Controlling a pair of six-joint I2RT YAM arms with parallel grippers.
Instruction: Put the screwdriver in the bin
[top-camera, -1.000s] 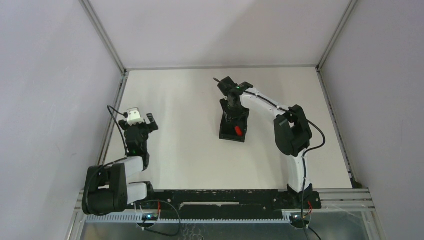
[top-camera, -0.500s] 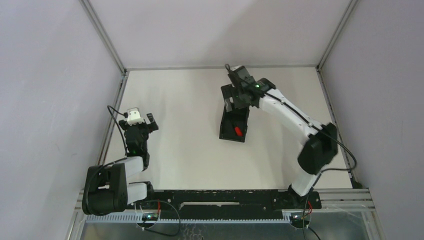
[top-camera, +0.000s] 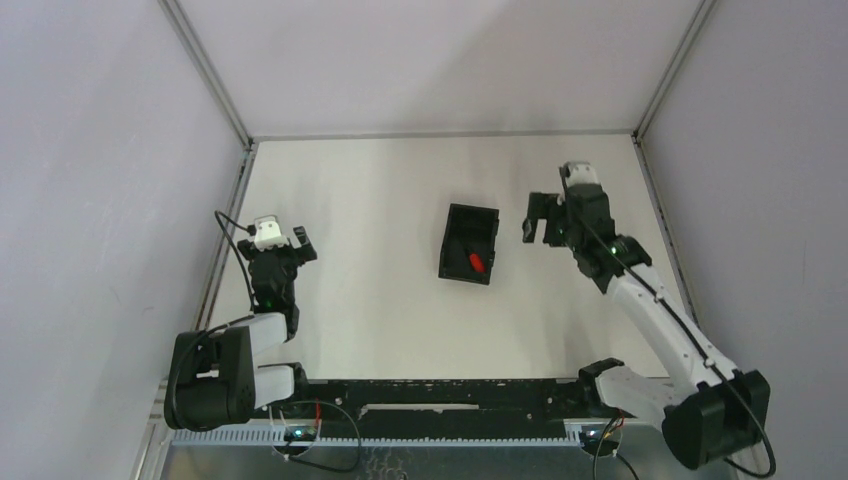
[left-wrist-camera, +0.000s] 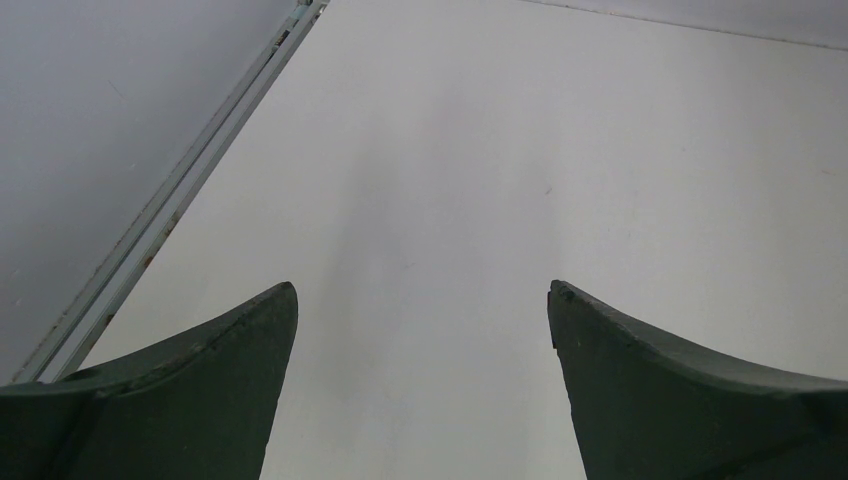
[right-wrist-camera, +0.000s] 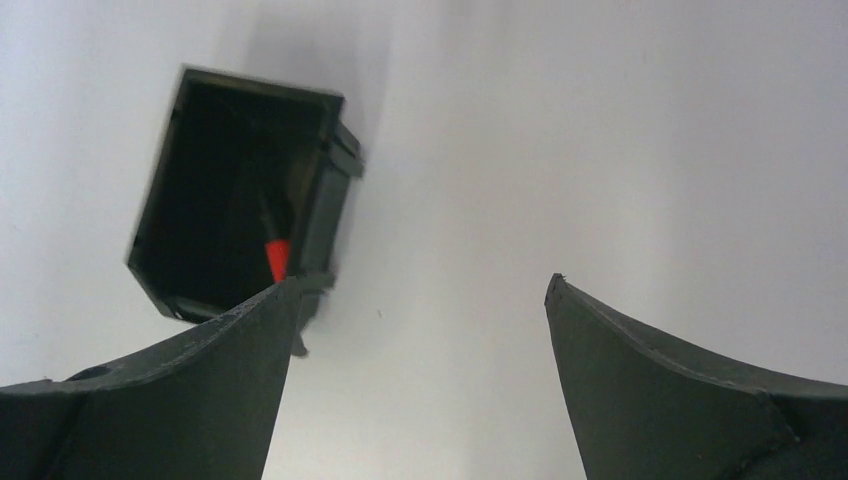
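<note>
The black bin (top-camera: 469, 243) stands on the white table in the middle. The screwdriver (top-camera: 475, 262) lies inside it, its red handle showing near the front wall. In the right wrist view the bin (right-wrist-camera: 240, 190) is at the upper left with the screwdriver (right-wrist-camera: 276, 255) inside, its handle partly hidden by my left finger. My right gripper (top-camera: 545, 218) is open and empty, to the right of the bin and apart from it; it also shows in its wrist view (right-wrist-camera: 420, 290). My left gripper (top-camera: 285, 243) is open and empty at the table's left side, seen over bare table in its wrist view (left-wrist-camera: 422, 295).
A metal frame rail (top-camera: 225, 235) runs along the table's left edge, close to my left gripper, and shows in the left wrist view (left-wrist-camera: 170, 210). Another rail (top-camera: 668, 235) borders the right edge. Grey walls enclose the table on three sides.
My right arm has swung away from over the bin to its right side and drawn back. The screwdriver stays in the bin. The left arm has not moved.
</note>
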